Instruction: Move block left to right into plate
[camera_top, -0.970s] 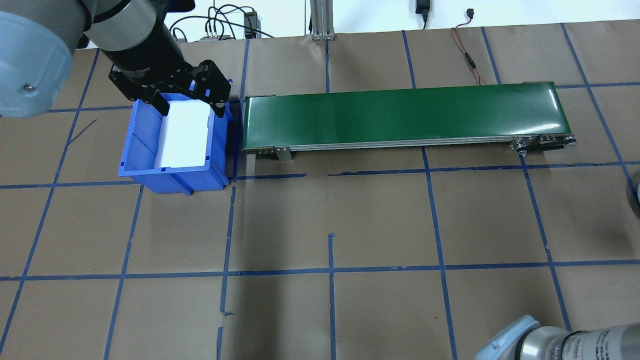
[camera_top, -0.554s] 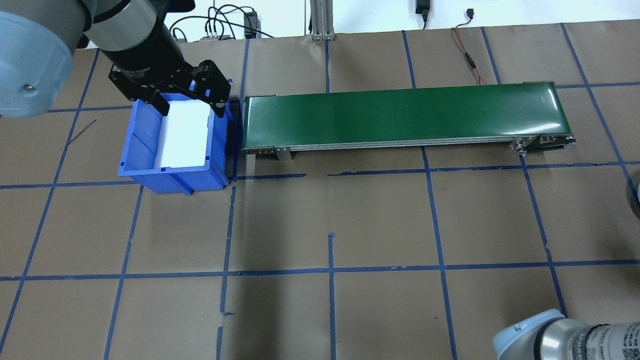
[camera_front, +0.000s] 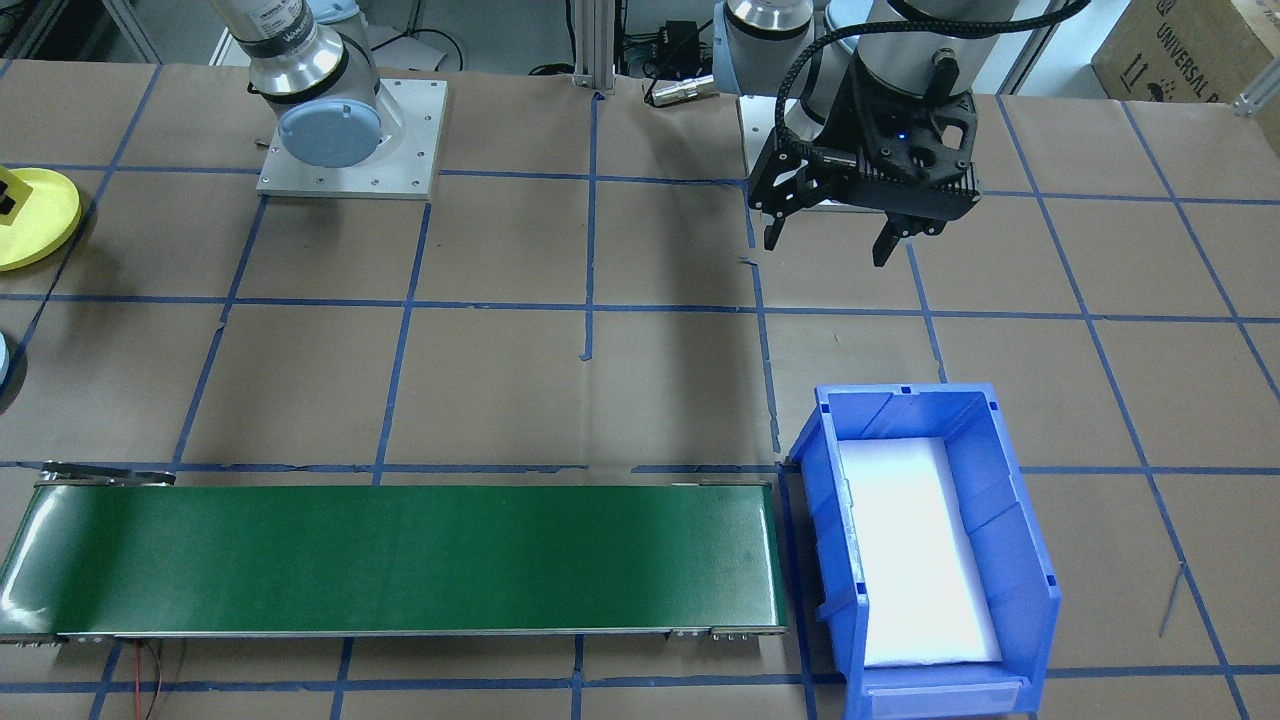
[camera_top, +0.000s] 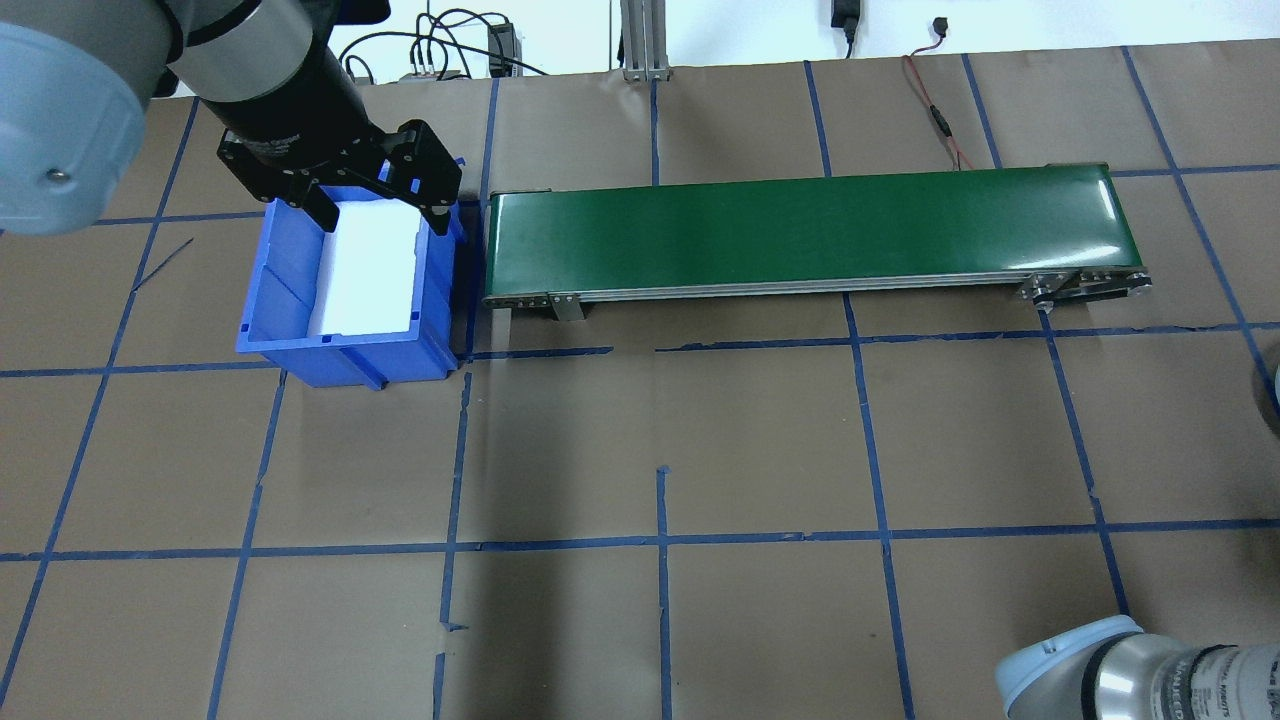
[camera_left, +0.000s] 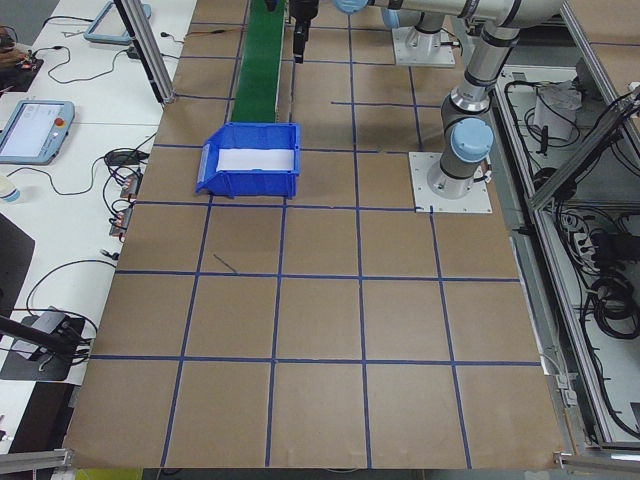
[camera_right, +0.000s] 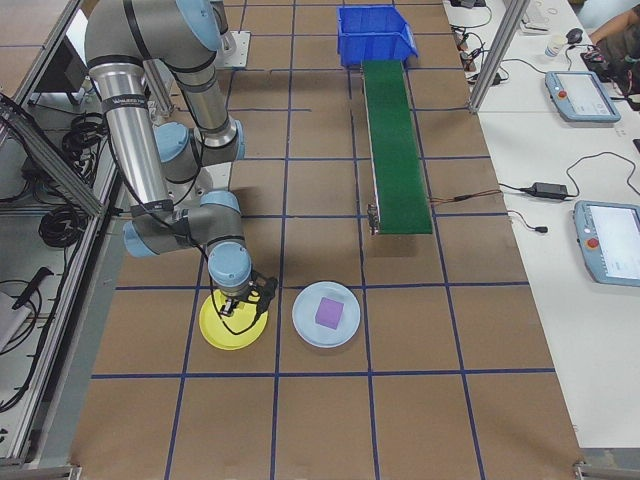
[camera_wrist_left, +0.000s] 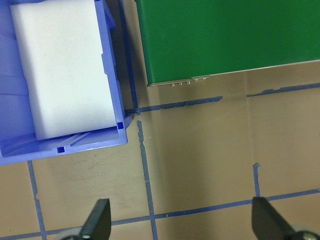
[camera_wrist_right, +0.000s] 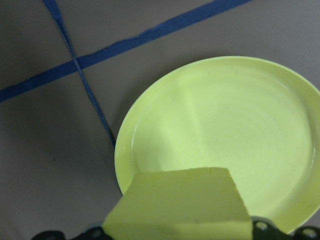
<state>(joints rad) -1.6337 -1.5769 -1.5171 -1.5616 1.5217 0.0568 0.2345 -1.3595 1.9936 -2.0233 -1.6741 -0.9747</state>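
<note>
While the yellow block (camera_wrist_right: 182, 207) sits clamped in the right end effector (camera_right: 243, 312), it hangs just above the yellow plate (camera_wrist_right: 235, 125), over the plate's near rim in the wrist view. Beside that plate lies a pale blue plate (camera_right: 326, 314) carrying a purple cube (camera_right: 329, 312). Well away from the yellow plate, past the green conveyor (camera_top: 800, 232), the left end effector (camera_front: 838, 243) hovers released near the blue bin (camera_front: 925, 545), above the bench (camera_top: 660, 440).
</note>
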